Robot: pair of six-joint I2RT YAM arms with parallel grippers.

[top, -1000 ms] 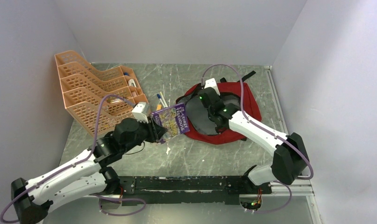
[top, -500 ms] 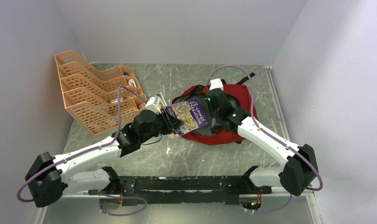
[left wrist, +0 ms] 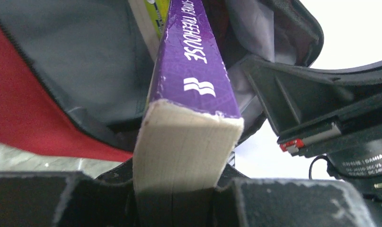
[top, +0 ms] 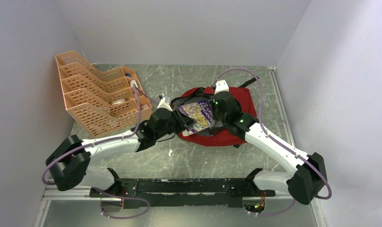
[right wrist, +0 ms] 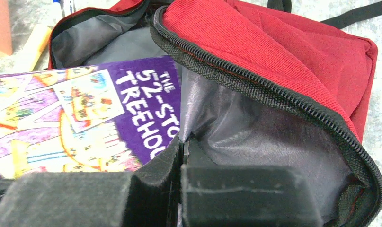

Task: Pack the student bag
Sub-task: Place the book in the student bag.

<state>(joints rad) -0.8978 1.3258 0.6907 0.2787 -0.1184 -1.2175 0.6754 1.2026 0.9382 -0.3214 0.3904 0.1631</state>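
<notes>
Student bag (top: 244, 98) is lying right of centre on the grey-green marbled table (top: 203, 161), its mouth facing left. Pale walls (top: 179, 28) are closing in three sides, and an orange tray rack (top: 94, 94) is standing at back left. Your right gripper (right wrist: 182, 151) is pinching the bag's grey lining, jaws fully together on it. Your left gripper (left wrist: 174, 189) is clamping a purple Treehouse paperback (top: 198, 116) by its near end, jaws partly apart. A second ago the paperback was hovering left of the bag; now its far end is sitting inside the mouth.
</notes>
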